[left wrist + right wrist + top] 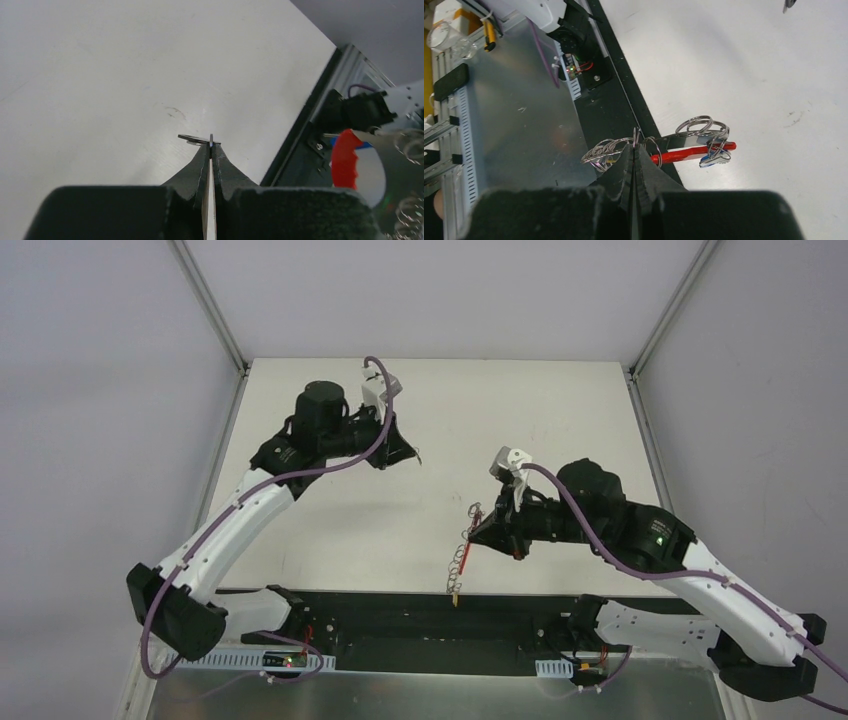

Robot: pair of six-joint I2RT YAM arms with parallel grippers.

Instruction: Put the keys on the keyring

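Note:
My left gripper [413, 454] is shut on a small key [197, 138]. The key's dark flat part sticks out left of the fingertips, above the white table. My right gripper [480, 531] is shut on a wire ring of the keyring [696, 126] and holds the bunch up near the table's front edge. The bunch hangs down as a chain [462, 556] with a red strap [694, 152]. A blue-headed key [715, 158] hangs on the rings beside the strap. A small yellowish tag [455, 593] dangles at the chain's low end. The two grippers are well apart.
A black rail [430, 610] runs along the table's near edge, with a metal tray [519, 115] below it. Purple cables [560, 500] loop over both arms. Frame posts [210, 310] stand at the table's back corners. Glass jars [449, 40] stand off the table.

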